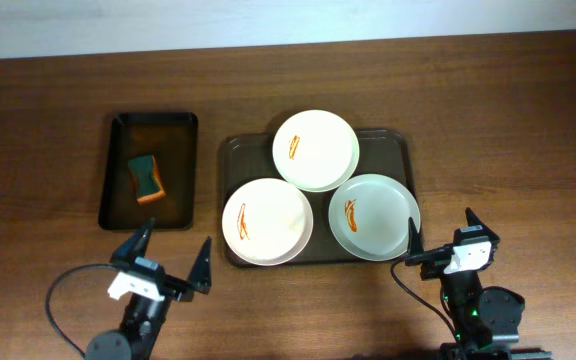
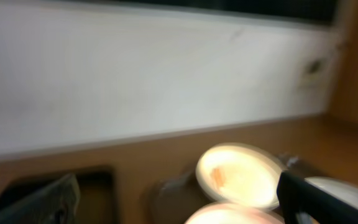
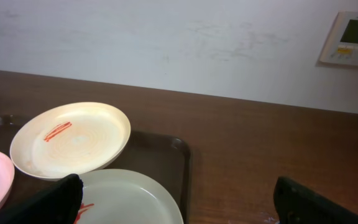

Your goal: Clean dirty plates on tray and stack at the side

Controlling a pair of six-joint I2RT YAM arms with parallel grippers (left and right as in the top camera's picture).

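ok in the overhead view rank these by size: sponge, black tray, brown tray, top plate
1. brown tray, largest
2. black tray
3. top plate, smaller than either tray
4. sponge, smallest
All lie at table level, so nearness hardly skews this.

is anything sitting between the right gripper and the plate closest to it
Nothing visible does. The right gripper hangs open by the near right corner of the tray, and the closest plate lies just left of its fingers, with no object in between.
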